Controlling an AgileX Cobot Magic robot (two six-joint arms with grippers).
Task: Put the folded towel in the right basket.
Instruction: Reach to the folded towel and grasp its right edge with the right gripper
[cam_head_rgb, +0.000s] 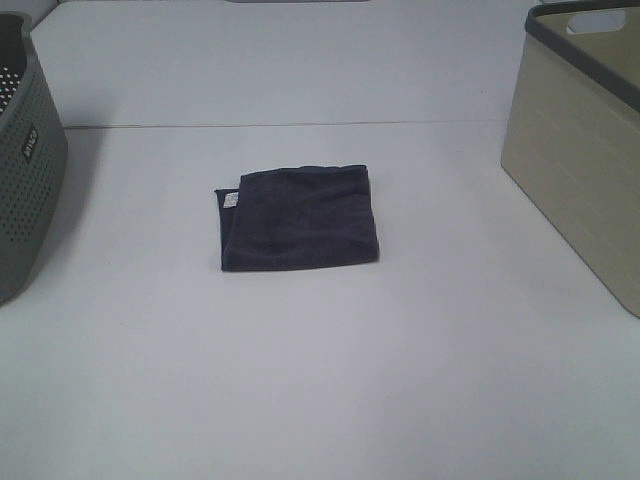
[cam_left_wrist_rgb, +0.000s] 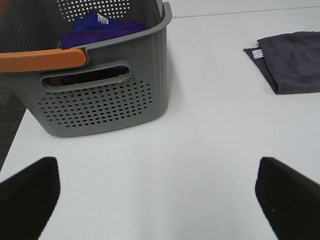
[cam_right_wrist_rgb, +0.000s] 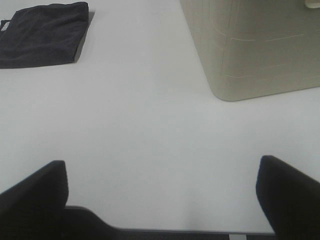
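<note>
Charcoal towel (cam_right_wrist_rgb: 42, 32) well beyond right pincer (cam_right_wrist_rgb: 160, 169)

This looks like a robotics lab test station: a plain white bench (cam_head_rgb: 320, 400) fills the exterior high view, with a thin seam (cam_head_rgb: 300, 125) crossing its upper part. A grey perforated basket (cam_head_rgb: 25, 180) at the left edge and a beige basket (cam_head_rgb: 575, 170) at the right edge stand like staged props. Dark grey floor (cam_left_wrist_rgb: 7, 125) shows at the left edge of the left wrist view.

Nothing can be read: the dark label (cam_head_rgb: 28, 143) on the gray basket (cam_head_rgb: 35, 215) is blurry, and the white tag (cam_head_rgb: 230, 199) on the folded towel (cam_head_rgb: 300, 222) is too small.
</note>
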